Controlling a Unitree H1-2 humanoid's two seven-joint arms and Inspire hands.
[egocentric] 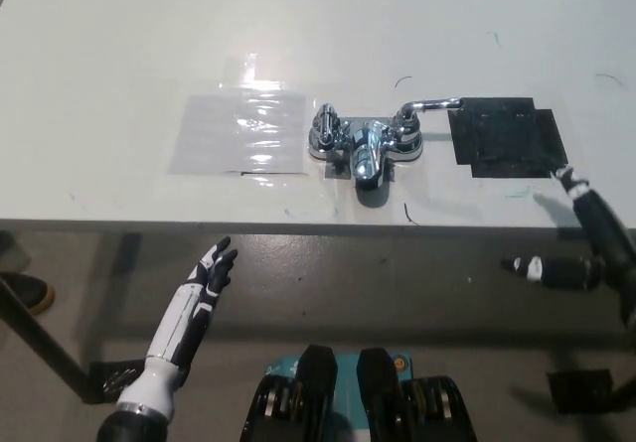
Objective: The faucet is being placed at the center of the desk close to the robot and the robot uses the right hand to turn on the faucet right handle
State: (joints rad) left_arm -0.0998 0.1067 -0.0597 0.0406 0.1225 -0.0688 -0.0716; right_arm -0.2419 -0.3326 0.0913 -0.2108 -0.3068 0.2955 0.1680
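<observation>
White desk (119, 35) across the upper half, front edge running below the faucet (366, 144). Just left of the faucet, a clear glossy sheet (238, 132) flat on the top. Just right of the faucet, a black patch (507, 136), also flat.

Right hand (606, 243) low and well right of the faucet, off the front edge, touching nothing. Fingers spread wide and empty: one reaching over the edge to the patch's lower right corner, another pointing back towards the faucet under the desk line.

Faucet itself chrome, at mid-desk near the front edge, between sheet and patch, spout (366, 164) facing the front edge.

Left hand (211, 275) resting below and left of the faucet, beneath the edge, fingers straight, slightly apart, holding nothing.

Right handle (409, 124) untouched, its thin lever stretching towards the patch. Left handle (325, 129) on the sheet side.
</observation>
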